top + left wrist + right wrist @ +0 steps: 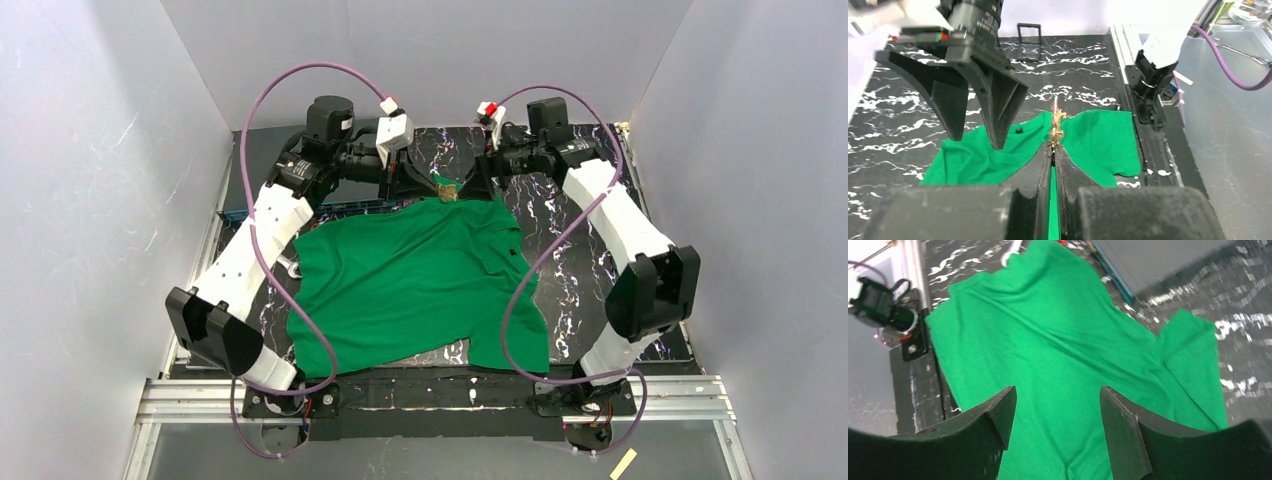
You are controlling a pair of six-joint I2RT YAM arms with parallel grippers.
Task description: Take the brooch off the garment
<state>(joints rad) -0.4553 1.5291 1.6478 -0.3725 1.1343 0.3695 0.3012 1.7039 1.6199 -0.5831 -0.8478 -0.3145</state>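
The green garment (420, 280) lies spread on the black marbled table (580, 290). The brooch (1055, 122), a small gold and red pin, stands up edge-on from the tips of my left gripper (1054, 148), which is shut on it at the shirt's far edge (447, 190). Whether the pin is still stuck in the cloth I cannot tell. My right gripper (1055, 396) hangs open over the shirt with nothing between its fingers; it stands just beside the brooch (478, 180), and the left wrist view shows it to the left (977, 140).
White walls close in the table on three sides. A blue strip (250, 212) and a grey board (1148, 260) lie at the back left. A small black frame (1029, 35) stands on the table. An aluminium rail (430, 395) runs along the front edge.
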